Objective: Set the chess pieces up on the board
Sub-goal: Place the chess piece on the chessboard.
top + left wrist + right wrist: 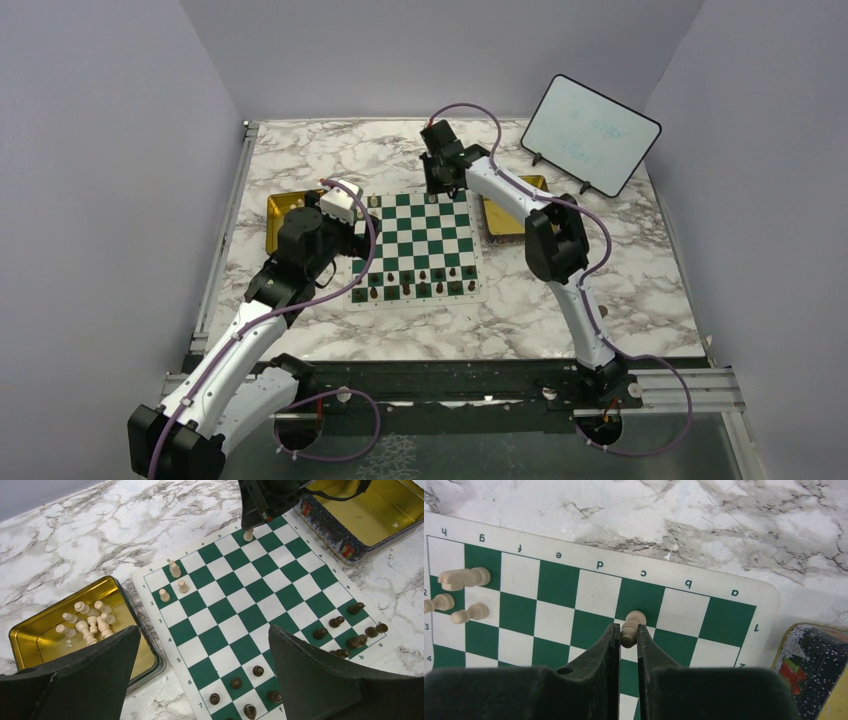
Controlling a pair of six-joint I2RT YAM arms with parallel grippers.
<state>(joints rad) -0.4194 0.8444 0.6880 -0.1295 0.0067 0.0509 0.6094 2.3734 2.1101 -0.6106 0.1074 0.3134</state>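
My right claw [627, 628] is pinched nearly closed on a cream bishop [634, 617], holding it just below the centre of the right wrist view, just below the letter "c". I cannot tell whether its base touches the board [559, 587]. Along that edge the border reads h, g, f, e, d, c, b, a, printed upside down, with 1 at the right and 2, 3, 4 down the left.

My left claw [203, 629] hangs wide apart and holds nothing. Three cream pieces [175, 569] stand upper left on the board, and dark pieces [345, 622] crowd its lower right. More cream ones [87, 622] lie in the gold tray [30, 635] at lower left on the marble desk [75, 535]. The whiteboard [590, 130] at upper right carries writing too faint to read.
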